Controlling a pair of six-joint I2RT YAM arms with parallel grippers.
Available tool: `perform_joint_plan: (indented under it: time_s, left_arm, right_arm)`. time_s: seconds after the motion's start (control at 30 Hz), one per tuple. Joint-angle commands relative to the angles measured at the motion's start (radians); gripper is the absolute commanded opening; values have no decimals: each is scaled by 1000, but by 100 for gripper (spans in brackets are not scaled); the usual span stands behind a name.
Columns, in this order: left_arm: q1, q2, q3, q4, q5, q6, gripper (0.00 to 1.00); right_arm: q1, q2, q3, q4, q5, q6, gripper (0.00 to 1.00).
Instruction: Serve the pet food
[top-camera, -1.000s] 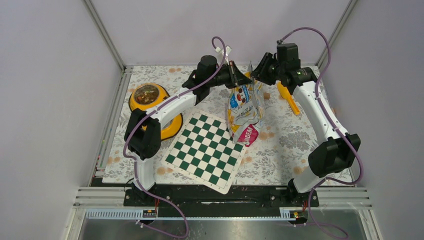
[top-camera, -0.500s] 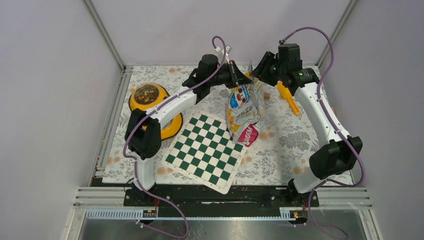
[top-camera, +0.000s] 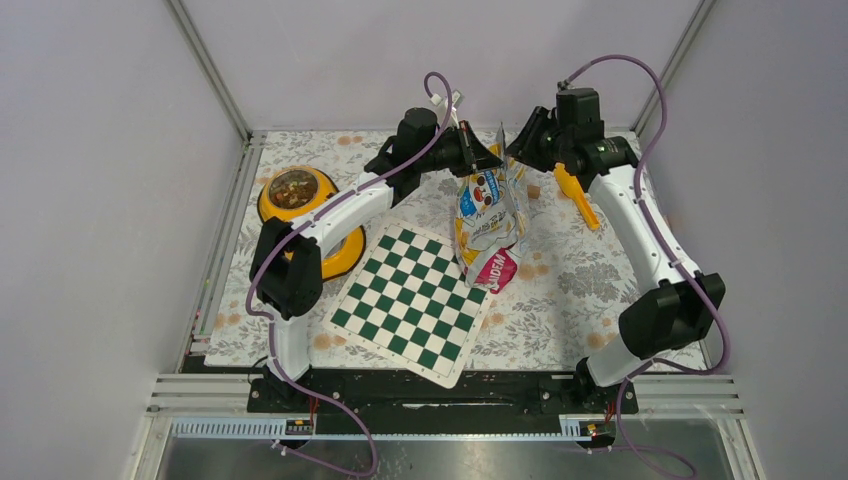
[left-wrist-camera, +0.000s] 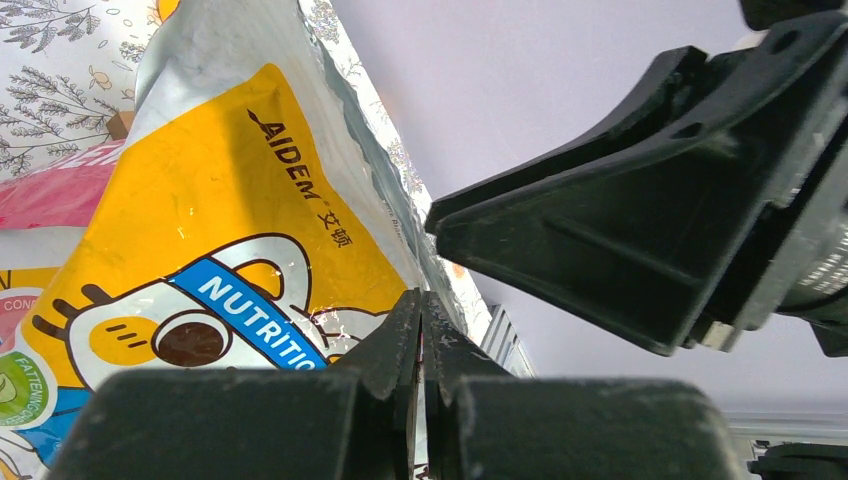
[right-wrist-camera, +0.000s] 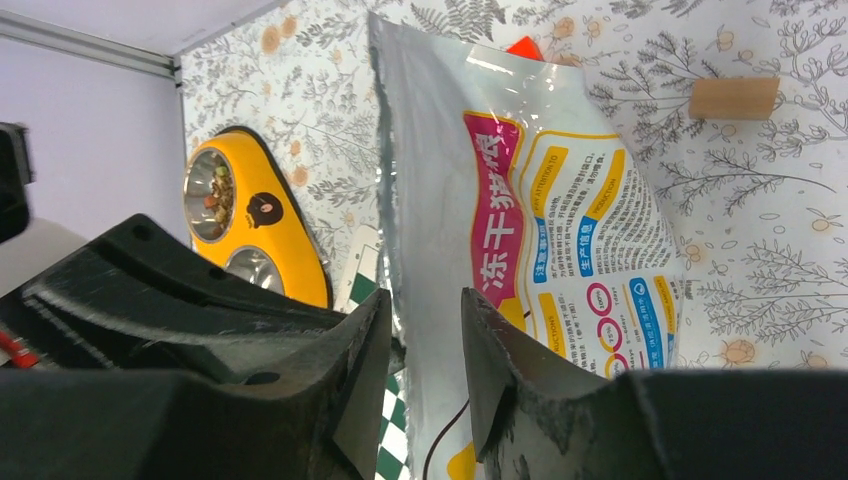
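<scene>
Left gripper (top-camera: 480, 152) is clenched on the upper edge of the pet food bag (top-camera: 488, 215). In the left wrist view its two fingers are pressed together with the bag's silver rim going in between them.

At the far left of the table (top-camera: 580, 280), which has a flower-pattern cloth, lies a yellow double bowl (top-camera: 268, 205). The pet food (top-camera: 292, 188), small brown and tan pieces, fills the cup on the far side. The near cup shows bare steel in the right wrist view. The left arm passes over this bowl.

To the right of it lies a green and white chessboard (top-camera: 415, 300), turned at an angle. The bag's pink lower end is at the far right edge of the board. I cannot tell if it touches the board.

The bag is held up by its top, with the yellow printed face toward the left arm and the open mouth upward. What is inside the bag is not visible.

The right gripper (top-camera: 517, 150) is at the other side of the bag's top, close to the left one. Its jaws stand apart and the bag's silver edge shows in the gap. I cannot tell whether the pads touch the foil.

Farther right a small wooden block (top-camera: 534, 191) lies on the cloth, and beside it a yellow scoop (top-camera: 580, 200) lies partly under the right arm.
</scene>
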Motion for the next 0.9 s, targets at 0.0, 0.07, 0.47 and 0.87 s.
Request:
perform_joint_plan:
  time_s: [0.0, 0.07, 0.47, 0.87]
  left_arm:
    - [-1, -4, 33, 5, -22, 18, 0]
    - [-1, -5, 33, 8, -18, 16, 0]
    - [3, -7, 41, 7, -27, 24, 0]
    - [3, 50, 110, -42, -33, 20, 13]
  right_arm:
    - [3, 25, 25, -20, 1, -28, 39]
    - [4, 31, 28, -26, 3, -33, 39]
    - [3, 33, 54, -77, 51, -58, 5]
    - [13, 113, 123, -128, 28, -84, 19]
